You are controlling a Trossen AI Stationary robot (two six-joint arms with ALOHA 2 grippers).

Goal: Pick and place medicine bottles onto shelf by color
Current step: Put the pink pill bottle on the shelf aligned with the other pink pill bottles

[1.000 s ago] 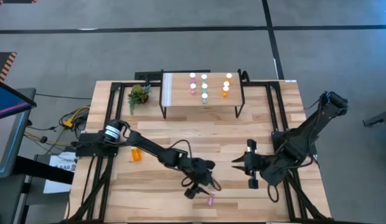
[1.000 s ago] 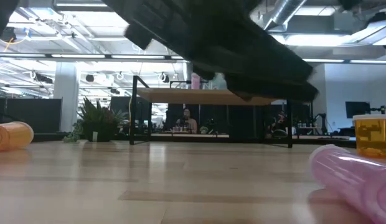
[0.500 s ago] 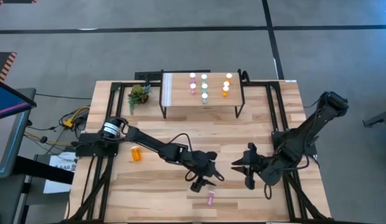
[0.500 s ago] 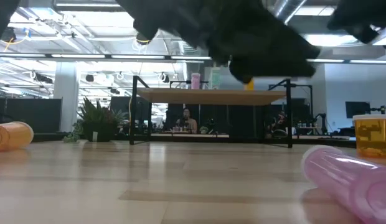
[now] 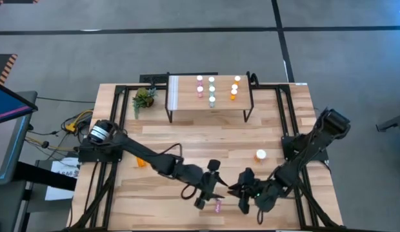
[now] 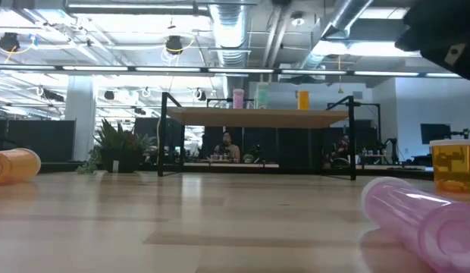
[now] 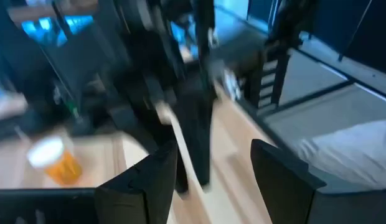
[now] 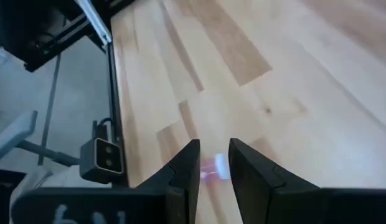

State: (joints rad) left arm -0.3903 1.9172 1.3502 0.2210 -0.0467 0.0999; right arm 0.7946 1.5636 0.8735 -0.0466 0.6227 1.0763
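A pink medicine bottle (image 5: 218,206) (image 6: 424,221) lies on its side near the table's front edge. My left gripper (image 5: 219,185) (image 7: 211,180) hangs open above it, tilted slightly down, with nothing between its fingers. My right gripper (image 5: 235,191) (image 8: 211,167) faces it from the right, a narrow gap between its fingers; the pink bottle (image 8: 211,168) shows on the table beyond that gap. An orange bottle (image 5: 260,154) (image 6: 452,165) stands upright to the right. Another orange bottle (image 5: 140,161) (image 6: 15,164) lies at the left. The shelf (image 5: 187,103) (image 6: 258,117) carries pink, teal and orange bottles.
A small green plant (image 5: 144,98) (image 6: 117,148) stands left of the shelf. Black frame rails (image 5: 287,138) run along the table's sides. Bare wood lies between the shelf and both grippers.
My left gripper has risen clear of the pink bottle and tipped toward level, lifting out of the low view. My right gripper has come down toward the table's left and near edge, toward the pink bottle, and rolled. That move uncovers the upright orange bottle. The pink bottle has crept slightly left.
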